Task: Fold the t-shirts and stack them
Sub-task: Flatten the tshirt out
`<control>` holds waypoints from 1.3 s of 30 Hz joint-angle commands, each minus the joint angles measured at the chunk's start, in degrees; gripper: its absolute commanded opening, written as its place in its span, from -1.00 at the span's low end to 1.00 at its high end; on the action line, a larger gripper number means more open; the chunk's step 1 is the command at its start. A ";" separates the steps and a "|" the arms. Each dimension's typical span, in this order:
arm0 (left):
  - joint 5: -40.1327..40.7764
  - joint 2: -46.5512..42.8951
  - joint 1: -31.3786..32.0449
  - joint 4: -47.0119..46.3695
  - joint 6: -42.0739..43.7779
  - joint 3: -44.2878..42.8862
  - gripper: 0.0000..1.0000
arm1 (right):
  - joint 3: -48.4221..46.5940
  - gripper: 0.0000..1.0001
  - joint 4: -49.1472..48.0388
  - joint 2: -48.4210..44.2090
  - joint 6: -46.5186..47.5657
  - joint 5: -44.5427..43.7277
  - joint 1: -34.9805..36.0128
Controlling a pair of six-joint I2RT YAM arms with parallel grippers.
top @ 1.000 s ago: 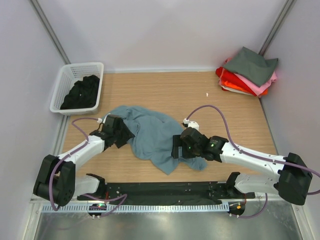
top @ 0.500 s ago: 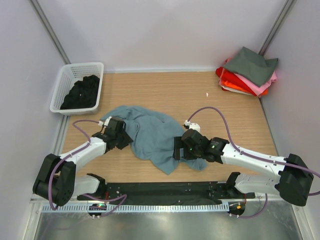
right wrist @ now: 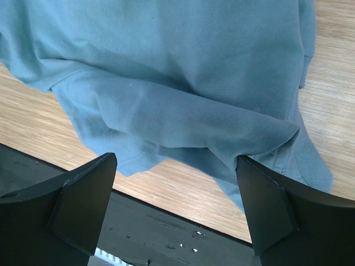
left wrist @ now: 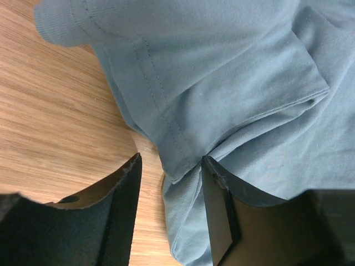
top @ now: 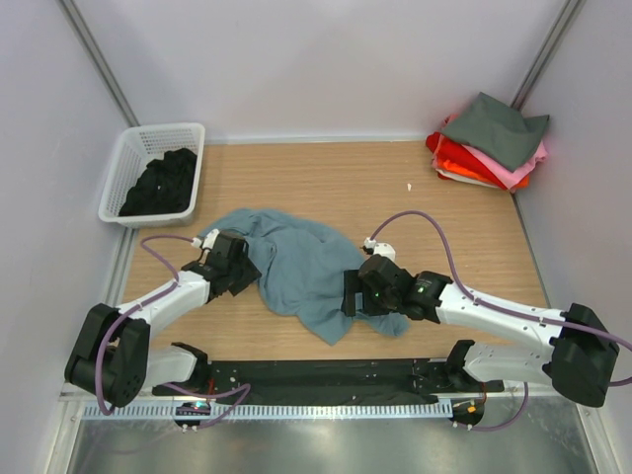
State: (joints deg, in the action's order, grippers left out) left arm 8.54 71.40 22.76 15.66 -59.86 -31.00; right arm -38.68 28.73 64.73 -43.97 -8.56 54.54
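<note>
A dusty blue-grey t-shirt (top: 301,272) lies crumpled on the wooden table between the two arms. My left gripper (top: 247,272) sits low at its left edge. In the left wrist view the jaws (left wrist: 171,160) stand partly apart, with a stitched hem of the shirt (left wrist: 233,83) lying in the gap against the right finger, not pinched. My right gripper (top: 348,291) is at the shirt's near right part. In the right wrist view it (right wrist: 176,160) is wide open over a fold of the cloth (right wrist: 177,83), gripping nothing.
Folded t-shirts are stacked at the back right corner: dark grey (top: 499,126) on top, with pink (top: 513,170) and red (top: 459,156) below. A white lattice basket (top: 123,163) at the back left holds a black t-shirt (top: 163,183). A black strip runs along the near table edge (right wrist: 166,227).
Both grippers have barely moved. The shirt's outline has hardly changed.
</note>
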 commanded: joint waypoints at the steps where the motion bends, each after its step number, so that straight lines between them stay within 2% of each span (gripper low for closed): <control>1: 2.63 -0.29 0.18 -2.04 0.00 0.07 -0.07 | -0.35 0.89 -1.31 0.04 -0.77 -0.06 0.21; 5: 2.89 0.32 0.18 -2.13 0.00 -0.20 -0.31 | -0.26 0.89 -1.75 0.75 -0.60 0.30 0.12; 8: 2.98 0.32 0.18 -2.13 0.00 -0.11 -0.39 | -0.17 0.89 -1.84 0.92 -0.60 0.38 0.21; 13: 2.98 0.23 0.18 -2.21 0.00 0.07 -0.37 | 0.27 0.89 -2.36 1.19 -0.68 0.47 0.21; 15: 2.89 0.41 0.18 -2.39 0.09 -0.02 -0.43 | 0.44 0.89 -2.54 1.45 -0.68 0.47 0.21; 16: 2.72 0.50 0.18 -2.30 0.09 -0.11 -0.49 | 0.53 0.88 -2.71 1.54 -0.68 0.47 0.21; 20: 2.19 1.55 0.26 -2.21 0.53 -0.90 -1.00 | 0.44 0.88 -2.80 1.63 -0.86 0.82 0.21; 26: 2.63 -0.55 0.26 -2.48 0.35 0.41 -1.00 | 0.09 0.87 -0.26 -0.92 -2.35 -0.67 2.23; 28: 2.71 -2.13 0.18 -3.18 0.18 1.20 -1.00 | 0.00 0.87 -0.17 -1.10 -4.45 -1.81 4.86; 32: 2.54 -2.49 0.18 -3.80 0.26 1.82 -1.00 | -0.96 0.87 -0.08 2.14 -9.90 -5.50 15.90; 34: 2.45 -2.49 0.26 -3.71 0.35 1.82 -1.00 | -2.36 0.86 1.59 4.08 -13.49 -8.48 19.18; 39: 2.36 -3.46 0.18 -4.06 0.44 2.35 -1.00 | -3.51 0.86 4.05 9.53 -18.17 -11.57 23.32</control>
State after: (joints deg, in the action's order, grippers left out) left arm 9.47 69.63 22.76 13.91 -59.59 -29.26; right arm -40.05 30.24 72.71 -56.45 -14.98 76.99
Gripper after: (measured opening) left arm 0.011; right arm 0.932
